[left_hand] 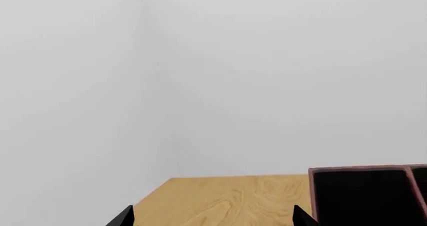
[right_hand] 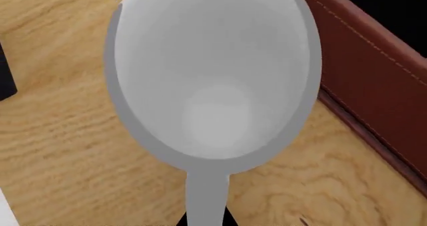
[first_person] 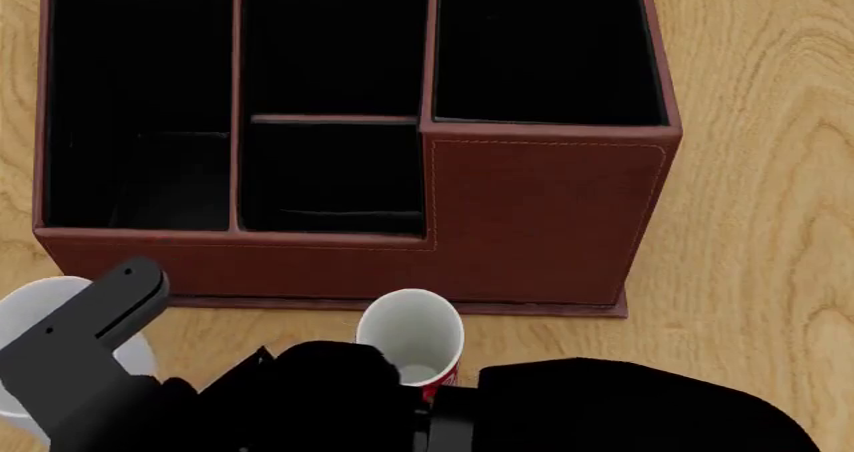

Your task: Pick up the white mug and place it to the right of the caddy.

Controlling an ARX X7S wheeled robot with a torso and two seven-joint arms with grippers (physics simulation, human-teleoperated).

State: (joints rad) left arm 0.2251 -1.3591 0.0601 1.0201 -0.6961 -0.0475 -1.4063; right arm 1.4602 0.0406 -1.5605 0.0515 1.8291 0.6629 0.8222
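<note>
The wooden table [first_person: 761, 272] fills my head view, and the caddy [first_person: 534, 212] sits upright on it, its black compartments open to me. The white mug [first_person: 34, 312] stands near the caddy's front left corner, partly hidden under my right arm. In the right wrist view it looms close, handle toward the camera and the caddy wall just beside it. The red mug [first_person: 411, 332] stands to its right, in front of the caddy. My left gripper [left_hand: 213, 218] is spread and empty. I cannot tell whether the right gripper is clenched.
</note>
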